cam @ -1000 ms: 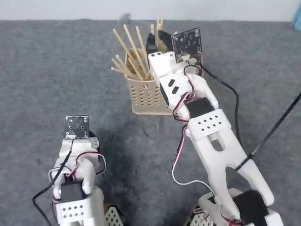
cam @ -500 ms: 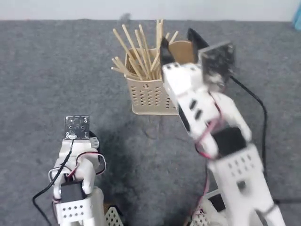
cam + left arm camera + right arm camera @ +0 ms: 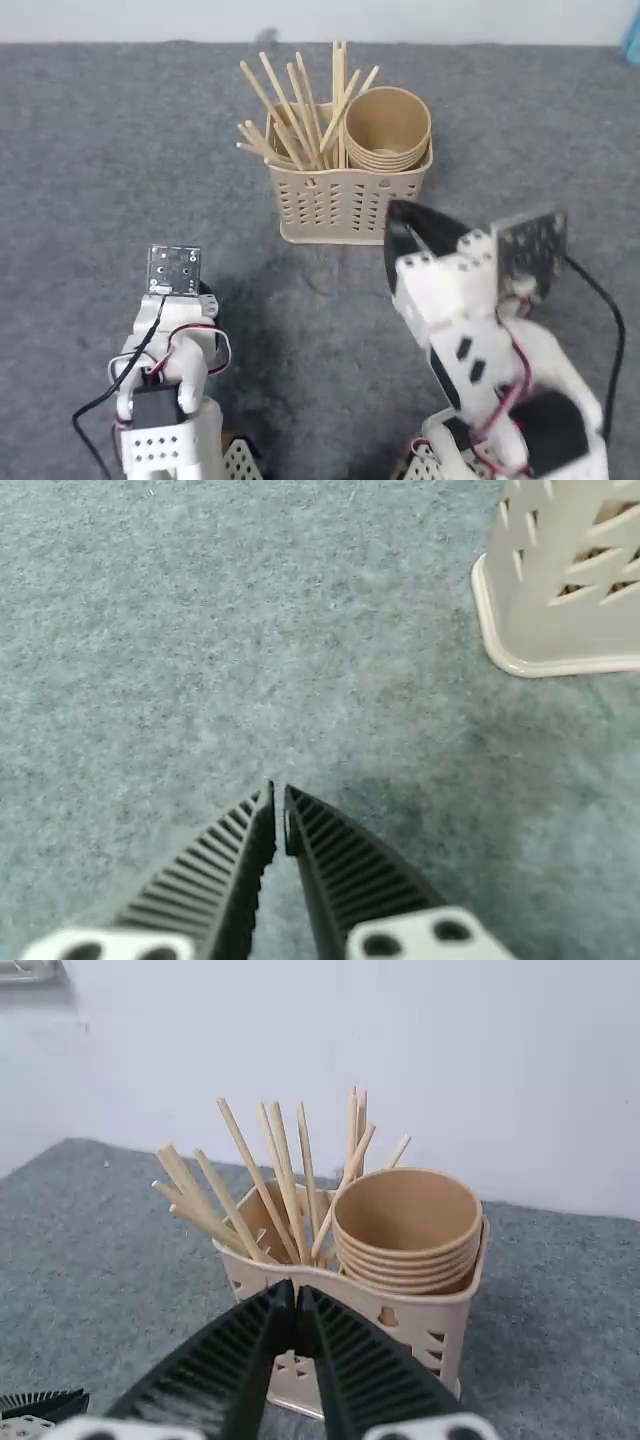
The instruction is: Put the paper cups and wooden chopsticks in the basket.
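High view: cups sit stacked in the basket at upper centre, chopsticks upright beside them inside it; I judge the task done. Left jaws are pressed together, empty, at lower left; right jaws likewise, just below the basket; worktop runs wide either side, its far edge close behind the basket.

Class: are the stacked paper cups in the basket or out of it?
In. The paper cups stand upright within the rim of the basket, open mouths up, beside the wooden chopsticks.
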Available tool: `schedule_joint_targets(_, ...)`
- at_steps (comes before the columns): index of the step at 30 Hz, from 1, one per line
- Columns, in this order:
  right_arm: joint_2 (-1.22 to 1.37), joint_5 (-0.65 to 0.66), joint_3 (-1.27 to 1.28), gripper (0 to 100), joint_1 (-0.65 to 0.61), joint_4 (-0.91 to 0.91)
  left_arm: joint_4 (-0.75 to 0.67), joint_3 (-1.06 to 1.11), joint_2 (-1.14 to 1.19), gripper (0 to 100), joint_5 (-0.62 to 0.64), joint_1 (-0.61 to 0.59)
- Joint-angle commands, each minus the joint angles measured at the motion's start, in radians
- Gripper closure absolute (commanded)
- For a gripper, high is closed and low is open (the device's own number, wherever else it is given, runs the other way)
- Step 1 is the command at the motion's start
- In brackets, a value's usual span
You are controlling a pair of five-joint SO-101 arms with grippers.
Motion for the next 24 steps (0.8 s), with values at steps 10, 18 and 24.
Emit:
schedule_joint_targets(10, -0.369, 0.121, 0.463, 99.2, 0.249, 0.099, 0.0, -0.002, -0.018, 99, -0.003, 0.011)
schedule_joint_targets(18, -0.364, 0.132, 0.783, 99.2, 0.274, 0.077, -0.048, -0.002, -0.018, 99, 0.0, 0.011)
schedule_joint_targets(24, -0.364, 0.157, 0.93, 99.2, 0.352, 0.088, 0.121, -0.002, -0.017, 99, 0.0, 0.025)
